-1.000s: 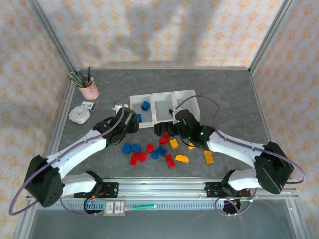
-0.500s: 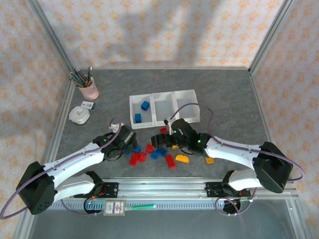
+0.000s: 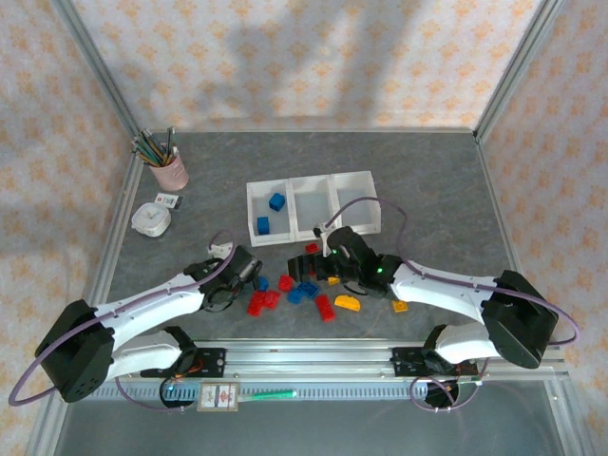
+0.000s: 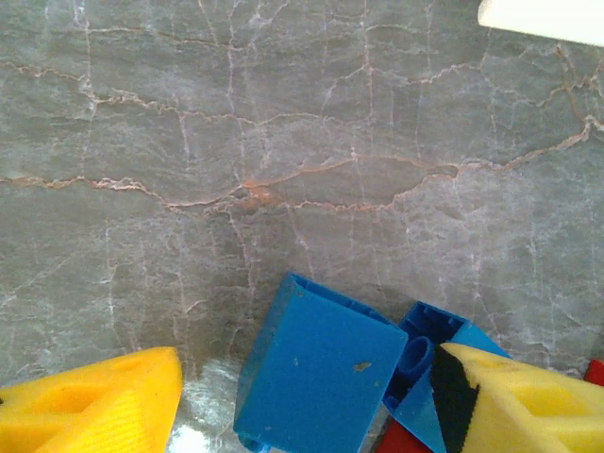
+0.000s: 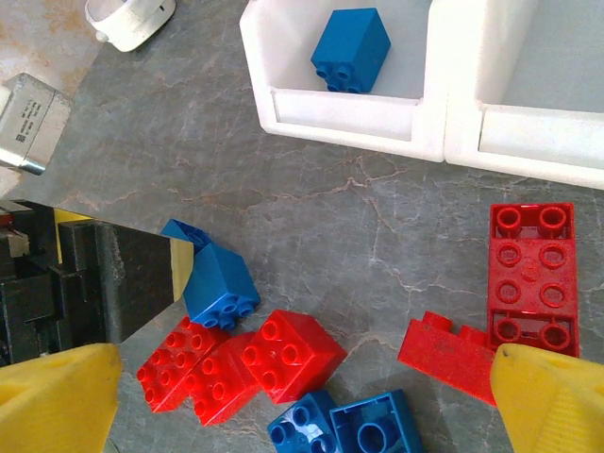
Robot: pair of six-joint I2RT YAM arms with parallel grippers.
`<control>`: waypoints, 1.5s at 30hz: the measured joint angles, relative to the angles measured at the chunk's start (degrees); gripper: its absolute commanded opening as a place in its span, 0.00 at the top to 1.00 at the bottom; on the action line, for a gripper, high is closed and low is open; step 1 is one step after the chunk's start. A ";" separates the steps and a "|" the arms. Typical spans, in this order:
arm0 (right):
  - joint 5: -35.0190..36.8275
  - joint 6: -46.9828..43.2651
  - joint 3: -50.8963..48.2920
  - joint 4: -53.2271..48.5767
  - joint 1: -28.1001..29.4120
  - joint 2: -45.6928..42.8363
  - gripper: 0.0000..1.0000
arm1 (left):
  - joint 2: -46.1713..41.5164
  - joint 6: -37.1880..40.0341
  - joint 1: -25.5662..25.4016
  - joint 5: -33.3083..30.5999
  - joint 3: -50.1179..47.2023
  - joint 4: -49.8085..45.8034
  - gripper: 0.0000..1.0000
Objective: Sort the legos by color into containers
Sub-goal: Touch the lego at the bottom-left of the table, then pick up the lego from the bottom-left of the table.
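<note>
Operator: What sits nearest?

Guide: Your left gripper [image 4: 302,406], low over the table [image 4: 283,142]. Its jaws are spread either side of a blue brick [image 4: 316,373], with one fingertip clear of it. A second blue brick [image 4: 429,363] leans in by the other. Centre on the first brick alone before you close.

Operator: And beyond?

Guide: Your right gripper [image 5: 302,415] hangs wide open and empty over red legos [image 5: 283,354]. The containers [image 5: 340,118] are farthest. The leftmost bin [image 5: 283,57] holds blue, so carry the brick there.
</note>
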 measured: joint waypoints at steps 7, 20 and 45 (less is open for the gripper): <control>0.00 0.17 0.00 0.17 0.00 0.11 0.01 | 1.27 -1.51 0.46 -3.34 -0.44 1.09 0.35; 0.00 0.15 0.04 0.13 0.00 2.12 0.00 | 1.62 -2.25 1.53 -2.34 -3.50 4.28 0.50; 1.57 3.04 4.13 -1.73 -2.62 0.68 0.00 | -2.45 1.01 1.53 -4.76 4.74 1.49 0.69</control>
